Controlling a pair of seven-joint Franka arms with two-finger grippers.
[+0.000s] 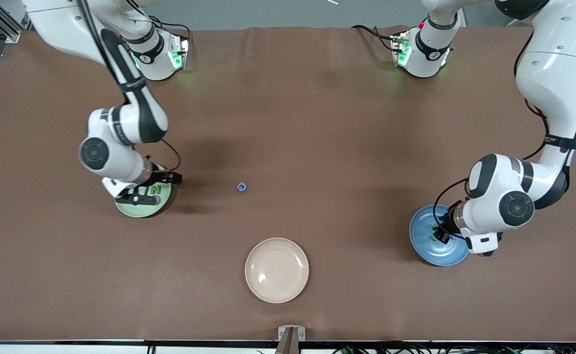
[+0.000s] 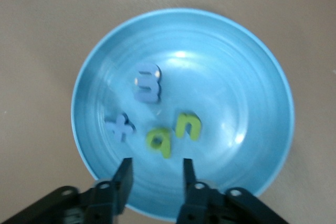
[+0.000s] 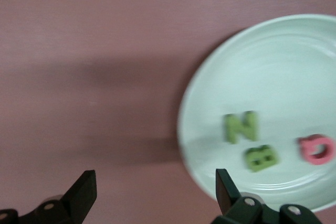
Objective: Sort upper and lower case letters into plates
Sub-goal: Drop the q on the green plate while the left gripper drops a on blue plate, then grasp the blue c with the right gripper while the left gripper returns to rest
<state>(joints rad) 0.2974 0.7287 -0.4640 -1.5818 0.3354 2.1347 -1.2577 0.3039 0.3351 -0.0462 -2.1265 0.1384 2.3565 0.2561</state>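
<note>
The pale green plate [image 1: 135, 210] lies toward the right arm's end of the table. In the right wrist view this plate [image 3: 273, 61] holds a green N [image 3: 241, 126], a green B [image 3: 261, 157] and a pink Q [image 3: 316, 149]. My right gripper [image 3: 155, 184] is open and empty over the plate's edge [image 1: 143, 198]. The blue plate [image 1: 430, 253] lies toward the left arm's end. In the left wrist view it [image 2: 226, 77] holds a blue m [image 2: 147, 82], blue x [image 2: 119, 127], green q [image 2: 160, 141] and green n [image 2: 188, 125]. My left gripper [image 2: 156, 174] is open and empty above it [image 1: 440, 231]. A blue G [image 1: 241, 187] lies alone on the table between the plates.
A cream-beige round plate [image 1: 276, 270] lies empty, nearer to the front camera than the blue G. The brown table mat [image 1: 317, 123] covers the whole table. The arm bases stand along the table's edge farthest from the front camera.
</note>
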